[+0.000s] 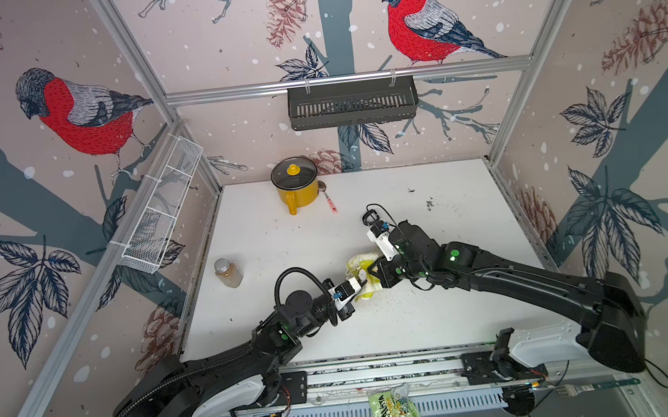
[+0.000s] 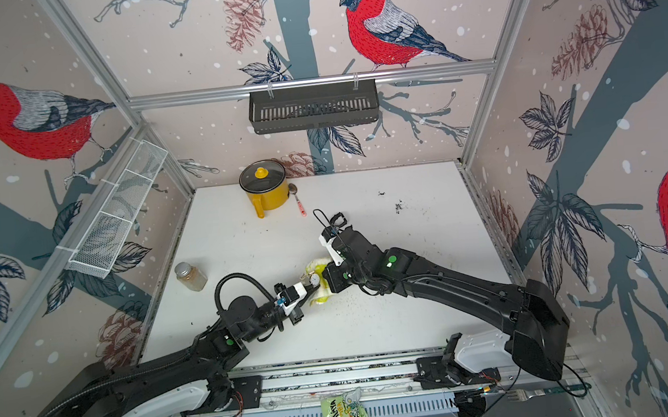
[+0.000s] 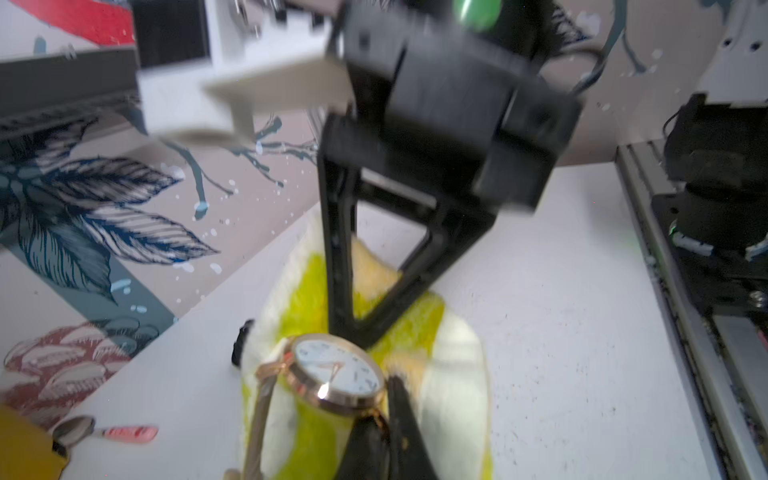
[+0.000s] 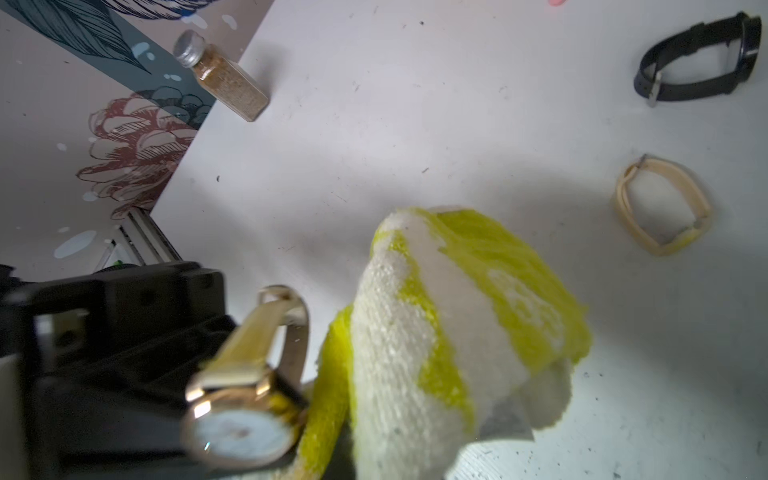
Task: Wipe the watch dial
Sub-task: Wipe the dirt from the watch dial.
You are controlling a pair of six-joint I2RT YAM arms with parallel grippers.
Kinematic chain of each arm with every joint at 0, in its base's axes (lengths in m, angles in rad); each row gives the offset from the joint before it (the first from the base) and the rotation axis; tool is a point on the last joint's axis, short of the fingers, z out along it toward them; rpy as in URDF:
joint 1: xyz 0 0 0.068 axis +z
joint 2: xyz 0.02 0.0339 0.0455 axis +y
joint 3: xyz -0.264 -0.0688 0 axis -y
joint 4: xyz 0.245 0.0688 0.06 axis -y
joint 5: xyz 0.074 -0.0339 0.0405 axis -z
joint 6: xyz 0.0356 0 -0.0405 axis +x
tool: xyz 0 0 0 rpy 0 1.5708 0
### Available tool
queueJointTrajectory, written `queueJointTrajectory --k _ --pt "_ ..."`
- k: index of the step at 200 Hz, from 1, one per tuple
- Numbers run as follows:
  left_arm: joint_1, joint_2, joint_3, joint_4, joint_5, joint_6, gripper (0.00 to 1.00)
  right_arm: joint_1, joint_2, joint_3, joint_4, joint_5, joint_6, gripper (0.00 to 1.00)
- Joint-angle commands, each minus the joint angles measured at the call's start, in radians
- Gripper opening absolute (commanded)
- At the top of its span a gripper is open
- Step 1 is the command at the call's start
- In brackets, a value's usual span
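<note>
Watch gripped above mid-table, cloth at its dial.
Nearest me: left claw [image 1: 362,283] clenched on the strap of the gold watch [image 3: 337,372], white dial up and uncovered. The right claw [image 3: 354,330] is clenched on a yellow-and-white cloth [image 4: 436,332], its tip at the dial's rim and the cloth bunched against the case, both over the white table [image 1: 459,314]. Further out I list one glass jar [image 1: 228,273], one beige strap loop [image 4: 663,203] and one black watch [image 4: 698,62]. Farthest: a yellow lidded pot [image 1: 296,188], with a spoon [image 1: 328,199] beside it.
</note>
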Motion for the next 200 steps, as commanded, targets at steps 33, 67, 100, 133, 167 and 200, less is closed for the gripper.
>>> queueJointTrajectory --k 33,67,100,133,167,200 --pt "-0.001 0.019 0.011 0.08 0.015 0.021 0.0 -0.001 -0.091 -0.027 -0.051 0.035 0.016 0.07" --pt "-0.001 0.091 0.045 0.054 -0.022 0.029 0.0 0.009 -0.186 -0.045 -0.083 0.068 0.034 0.08" --pt "-0.003 0.129 0.073 0.038 -0.018 0.023 0.0 0.022 -0.233 -0.043 -0.1 0.08 0.041 0.08" --pt "-0.002 0.13 0.077 0.032 -0.015 0.021 0.0 0.047 -0.232 -0.013 -0.098 0.079 0.033 0.08" --pt "-0.001 0.141 0.085 0.018 -0.009 0.02 0.0 0.077 -0.209 0.036 -0.095 0.081 0.018 0.08" --pt "-0.002 0.144 0.089 0.01 -0.003 0.019 0.0 0.097 -0.184 0.06 -0.088 0.082 0.003 0.08"
